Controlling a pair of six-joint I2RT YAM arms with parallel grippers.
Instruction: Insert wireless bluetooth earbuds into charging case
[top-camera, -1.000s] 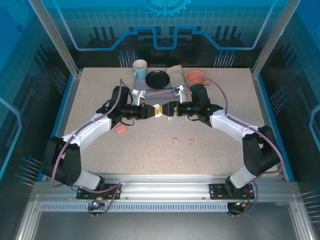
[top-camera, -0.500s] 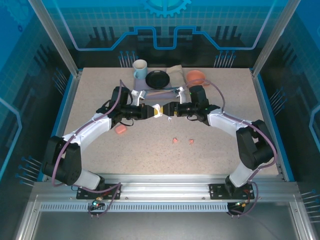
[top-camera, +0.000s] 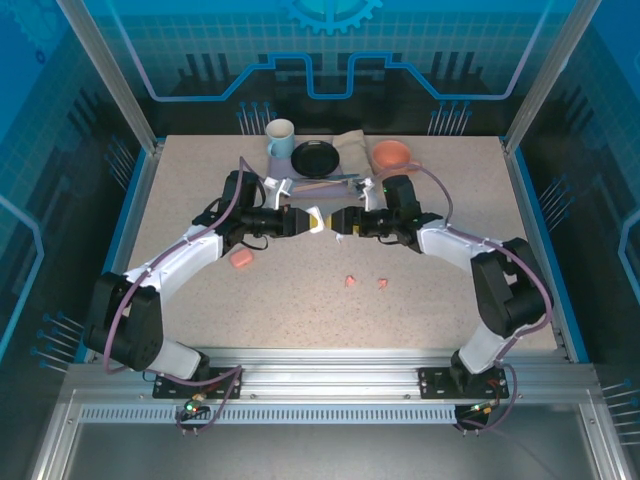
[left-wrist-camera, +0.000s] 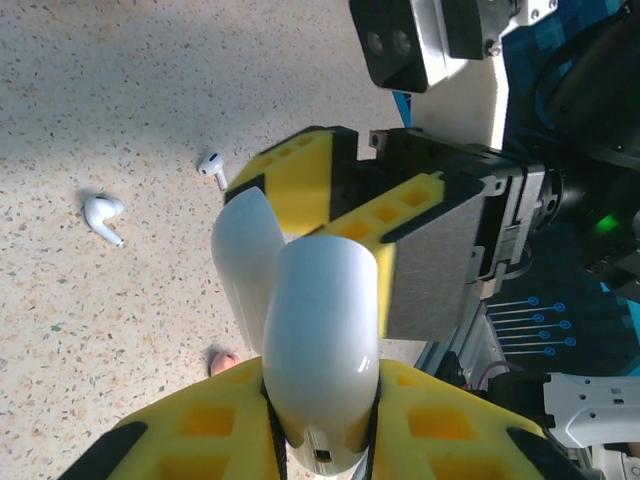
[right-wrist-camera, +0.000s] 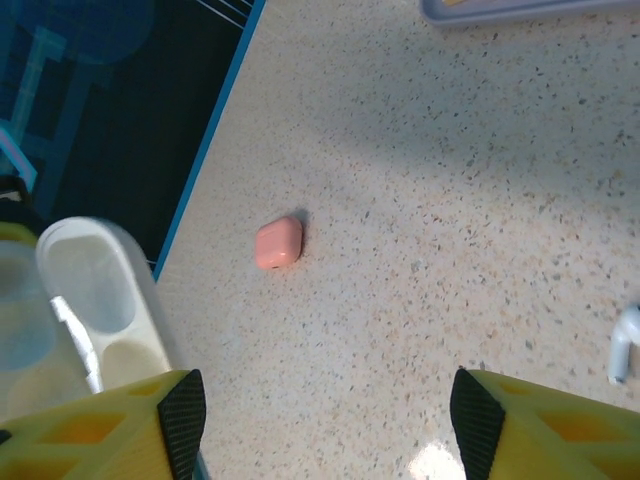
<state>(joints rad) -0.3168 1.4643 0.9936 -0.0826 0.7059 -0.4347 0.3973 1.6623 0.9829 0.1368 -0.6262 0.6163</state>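
Your left gripper (left-wrist-camera: 320, 405) is clamped on the white case (left-wrist-camera: 320, 320), a glossy, rounded plastic shell pinched between ribbed yellow fingers (left-wrist-camera: 190, 430). The case hangs in the air over the middle of the table (top-camera: 300, 310). Its long axis runs across the fingertips toward the near edge, and its lid (left-wrist-camera: 247, 255) is hinged open. From the right wrist you look into its smooth, hollow wells.

Your right gripper (top-camera: 343, 221) stands wide and holds nothing. Its flat grey pad (left-wrist-camera: 430, 265) is close beside the case, but you cannot tell whether a finger touches the lid.

The white earbuds (left-wrist-camera: 103, 215) lie near each other on the speckled, stone-look top below the case, their stems slanting much the same way. The pink earbuds (top-camera: 350, 281) lie apart from each other, nearer the near edge, too small to tell which way they point. The pink case (right-wrist-camera: 278, 243), a matte rounded square, lies flat toward the left edge.
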